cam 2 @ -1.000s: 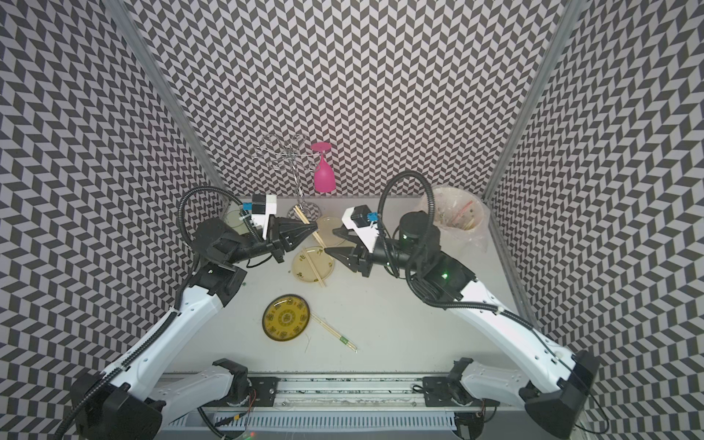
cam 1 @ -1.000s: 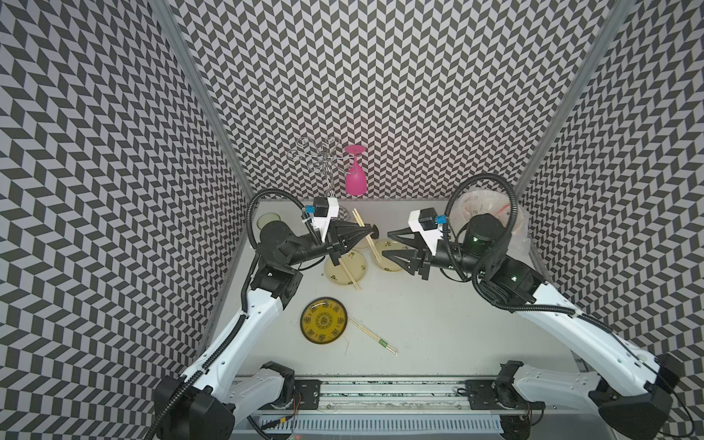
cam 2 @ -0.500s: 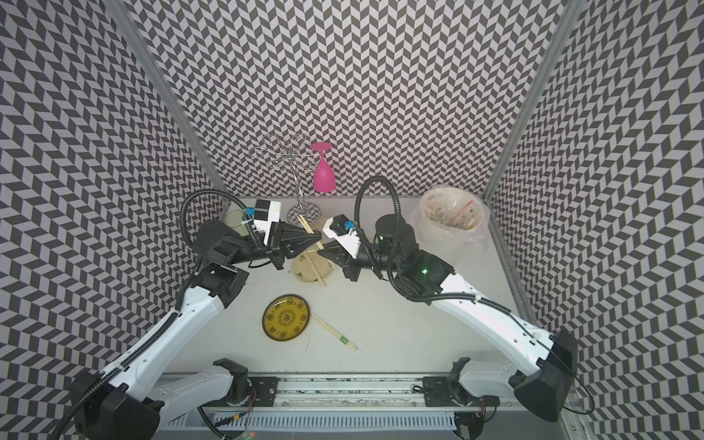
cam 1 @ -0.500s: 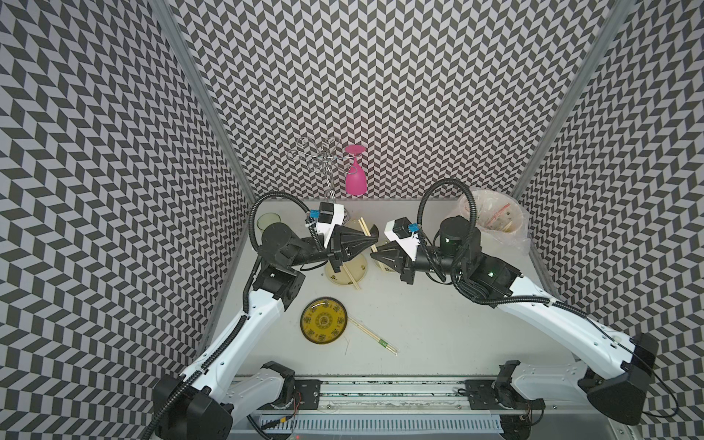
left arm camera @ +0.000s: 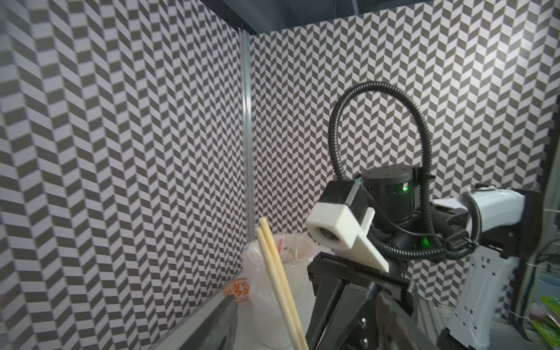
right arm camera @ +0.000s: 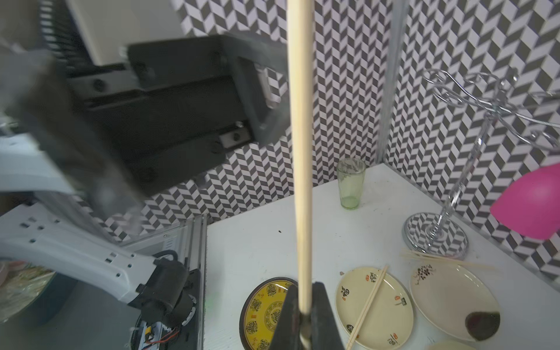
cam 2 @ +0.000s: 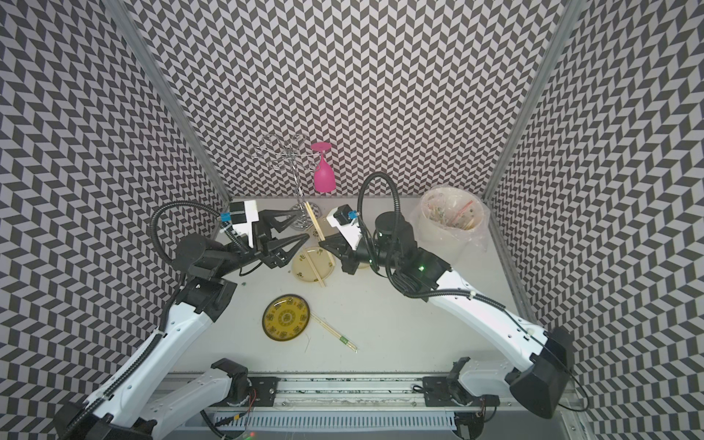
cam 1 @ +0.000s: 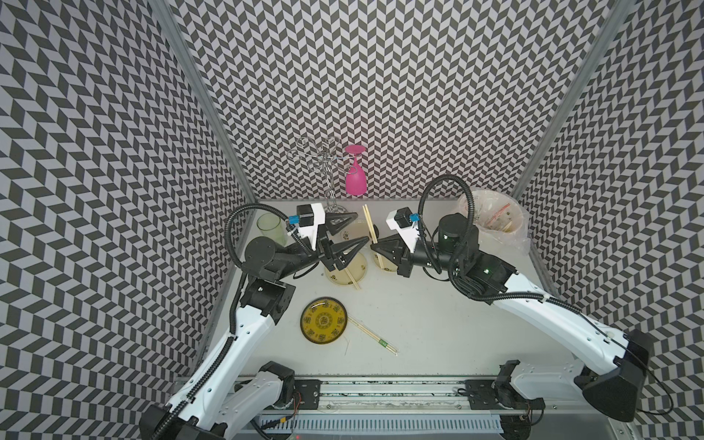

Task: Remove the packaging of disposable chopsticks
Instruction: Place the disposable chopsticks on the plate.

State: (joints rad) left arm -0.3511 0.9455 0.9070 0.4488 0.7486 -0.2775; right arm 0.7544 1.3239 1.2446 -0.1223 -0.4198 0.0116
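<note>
Chopsticks [cam 1: 368, 223] — a bare, pale wooden pair — sit pinched in the right gripper [cam 1: 375, 247], tilted upward; the left gripper [cam 1: 362, 227] stands wide open just beside them.

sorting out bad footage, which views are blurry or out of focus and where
Right wrist view: the left arm close to the lens is smeared, the held chopsticks are soft too. Left wrist view: green clutter at the frame edge is blurred. Both top views: sharp throughout.
</note>
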